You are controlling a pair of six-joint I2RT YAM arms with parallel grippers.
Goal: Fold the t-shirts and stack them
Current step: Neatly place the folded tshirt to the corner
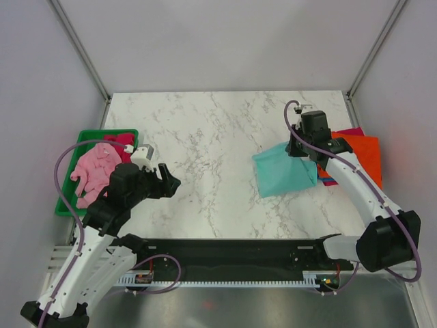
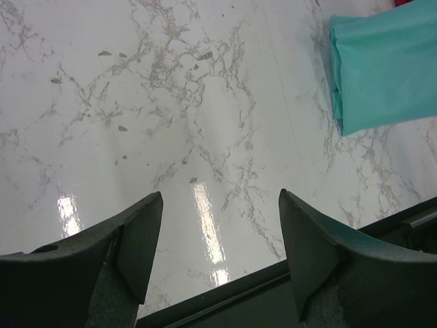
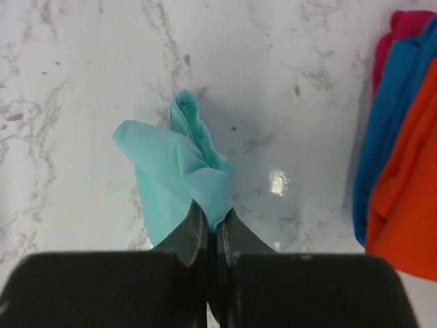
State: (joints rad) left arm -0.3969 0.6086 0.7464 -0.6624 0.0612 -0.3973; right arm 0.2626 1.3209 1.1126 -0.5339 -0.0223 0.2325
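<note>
On the worktop's (image 1: 205,137) right side the teal t-shirt (image 1: 285,172) is held up, just beside the orange/blue/magenta stack (image 1: 362,154). Right hand (image 3: 212,222) is clamped on a bunched corner of it; left hand (image 2: 215,205) hangs open w/ nothing in it. Cloth looks light, soft & limp, likely to sag if lifted by one point; a corner or edge suits best. Plain teal, smooth, no print

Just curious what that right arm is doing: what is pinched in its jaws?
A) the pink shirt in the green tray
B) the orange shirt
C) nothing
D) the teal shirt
D: the right wrist view shows those jaws shut on a bunched fold of the teal t-shirt.
</note>
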